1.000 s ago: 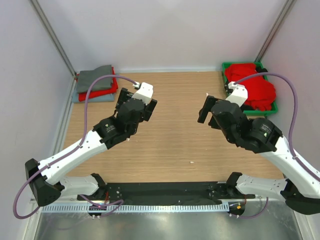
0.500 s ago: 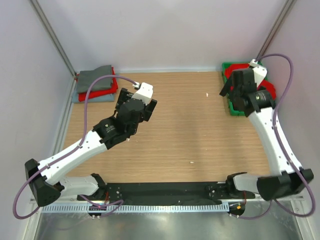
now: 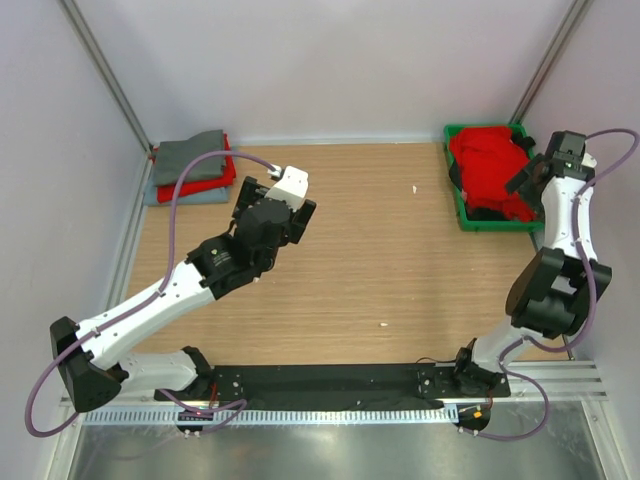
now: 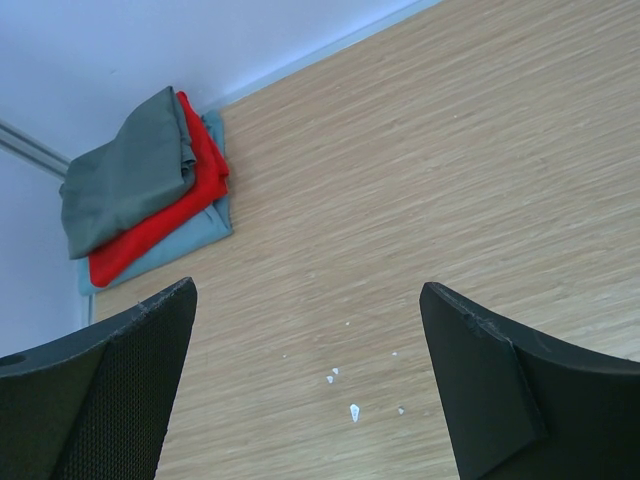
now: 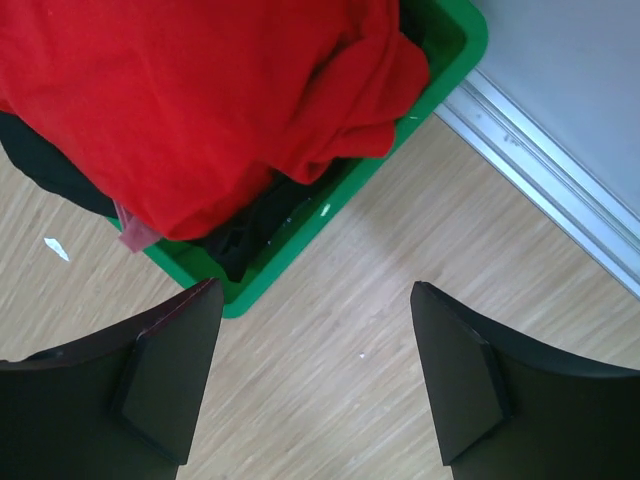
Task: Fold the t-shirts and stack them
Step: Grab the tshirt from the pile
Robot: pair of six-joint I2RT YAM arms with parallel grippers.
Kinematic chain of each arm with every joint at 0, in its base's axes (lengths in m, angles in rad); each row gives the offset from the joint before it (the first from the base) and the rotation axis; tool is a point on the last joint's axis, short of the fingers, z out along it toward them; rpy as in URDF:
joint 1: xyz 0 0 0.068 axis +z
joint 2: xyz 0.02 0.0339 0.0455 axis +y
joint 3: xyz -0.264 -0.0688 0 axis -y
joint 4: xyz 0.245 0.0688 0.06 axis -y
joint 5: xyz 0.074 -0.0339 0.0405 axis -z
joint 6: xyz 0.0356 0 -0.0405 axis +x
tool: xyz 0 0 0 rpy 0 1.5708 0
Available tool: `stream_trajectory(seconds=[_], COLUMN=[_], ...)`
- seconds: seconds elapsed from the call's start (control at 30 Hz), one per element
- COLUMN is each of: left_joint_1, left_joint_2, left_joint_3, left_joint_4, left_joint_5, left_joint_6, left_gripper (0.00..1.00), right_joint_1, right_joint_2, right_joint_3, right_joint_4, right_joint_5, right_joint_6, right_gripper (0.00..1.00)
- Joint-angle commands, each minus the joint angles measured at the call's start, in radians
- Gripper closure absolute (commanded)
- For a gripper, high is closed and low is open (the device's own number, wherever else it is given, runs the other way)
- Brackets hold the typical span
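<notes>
- Your wooden tabletop point(image 3: 350, 260) sits between pale walls point(image 3: 330, 60)
- Folded t-shirts point(image 3: 192, 168) lie stacked in its far left corner; a red t-shirt point(image 3: 490, 165) fills the green bin point(image 3: 466, 216) far right
- Your left gripper point(image 4: 308, 292) and right gripper point(image 5: 318, 288) both gape, holding nothing

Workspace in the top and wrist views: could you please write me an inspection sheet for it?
Surface: wooden table, flat.
Job's things: folded stack in far left corner, grey shirt on red shirt on blue-grey shirt; large red shirt heaped in green bin over dark shirt and pink cloth.
Clutter: white scraps.
Grippers: left gripper open, empty, over the table; right gripper open, empty, beside the bin's corner.
Cables: purple cable looped on each arm, no snag seen.
Surroundings: pale walls, metal posts.
</notes>
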Motion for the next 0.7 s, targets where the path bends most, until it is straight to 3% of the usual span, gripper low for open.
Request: stream_trajectory(seconds=[0.0,0.4,0.63,0.67], left_joint_1=[-0.005,-0.005,-0.003,-0.005], left_joint_2=[-0.012,-0.008,-0.009,-0.009], left_joint_3=[0.021,0.029,0.032,0.032], left_joint_4=[0.021,0.011,0.007,0.008], left_joint_5=[-0.011,-0.01,-0.011,-0.011], left_joint_6=[0.0,-0.003,-0.001,-0.001], left_gripper=[0.06,0.07,0.07,0.07], right_joint_1=[-0.005,-0.006,-0.006,-0.006], right_joint_2=[0.047,0.215,0.296,0.299], right_joint_3=[0.105,0.15,0.202,0.205], right_joint_4=[0.067,0.15,0.144,0.153], right_joint_5=[-0.082,-0.135,-0.144,-0.142], right_joint_6=[-0.03,0.014,0.017,0.017], right_gripper=[0.19,0.22,0.3,0.35])
